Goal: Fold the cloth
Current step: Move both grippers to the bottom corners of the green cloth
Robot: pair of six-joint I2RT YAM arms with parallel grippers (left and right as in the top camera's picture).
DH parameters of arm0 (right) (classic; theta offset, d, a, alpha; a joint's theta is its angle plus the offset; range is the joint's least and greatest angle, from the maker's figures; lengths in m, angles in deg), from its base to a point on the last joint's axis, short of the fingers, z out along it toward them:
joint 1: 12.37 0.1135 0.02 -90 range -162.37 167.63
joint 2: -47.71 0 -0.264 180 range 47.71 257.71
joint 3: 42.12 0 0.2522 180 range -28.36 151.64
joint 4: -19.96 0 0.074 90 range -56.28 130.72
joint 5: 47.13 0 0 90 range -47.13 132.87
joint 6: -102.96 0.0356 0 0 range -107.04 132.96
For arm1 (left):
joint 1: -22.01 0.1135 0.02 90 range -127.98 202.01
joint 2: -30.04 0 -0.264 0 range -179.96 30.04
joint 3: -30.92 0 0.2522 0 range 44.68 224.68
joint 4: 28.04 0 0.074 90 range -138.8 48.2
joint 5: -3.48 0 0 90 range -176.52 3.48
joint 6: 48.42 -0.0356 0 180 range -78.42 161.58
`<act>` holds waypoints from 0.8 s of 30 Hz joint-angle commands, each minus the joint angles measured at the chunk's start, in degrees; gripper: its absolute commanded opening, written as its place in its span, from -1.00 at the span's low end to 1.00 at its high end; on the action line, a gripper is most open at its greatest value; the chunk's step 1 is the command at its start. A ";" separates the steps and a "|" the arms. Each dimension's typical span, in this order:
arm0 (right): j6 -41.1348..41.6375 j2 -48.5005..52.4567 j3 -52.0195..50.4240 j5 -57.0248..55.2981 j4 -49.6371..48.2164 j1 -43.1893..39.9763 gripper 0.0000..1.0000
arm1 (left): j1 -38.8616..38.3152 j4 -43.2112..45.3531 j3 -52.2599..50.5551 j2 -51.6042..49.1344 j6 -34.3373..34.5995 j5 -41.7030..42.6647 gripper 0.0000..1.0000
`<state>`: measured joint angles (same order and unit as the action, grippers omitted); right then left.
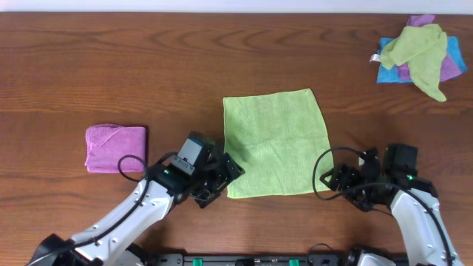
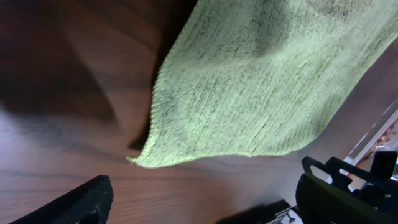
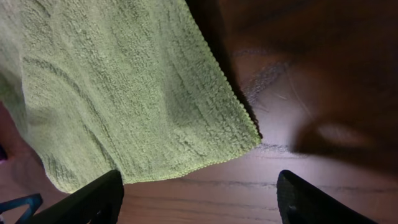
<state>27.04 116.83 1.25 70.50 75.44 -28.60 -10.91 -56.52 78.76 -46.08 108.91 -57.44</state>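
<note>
A light green cloth lies flat and spread out on the wooden table. My left gripper is open and empty just off the cloth's near left corner. My right gripper is open and empty just off the cloth's near right corner. In both wrist views the cloth edge lies a little beyond the fingertips, with bare wood between the jaws.
A folded pink cloth lies at the left. A pile of crumpled cloths, yellow-green, blue and purple, sits at the far right corner. The table's front edge runs close behind both arms.
</note>
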 commanded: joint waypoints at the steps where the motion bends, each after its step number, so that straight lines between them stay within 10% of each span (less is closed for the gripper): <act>1: 0.42 0.66 -0.28 1.11 -0.70 -0.33 0.59 | -0.20 0.83 -1.33 -1.86 3.04 -2.03 0.91; 24: 0.68 9.20 -0.31 1.57 -8.92 -0.35 0.61 | -1.46 18.21 -10.16 -2.64 14.19 -5.57 0.93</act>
<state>27.07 124.35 1.29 72.14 67.28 -28.66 -11.81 -38.16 69.74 -48.28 122.48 -60.06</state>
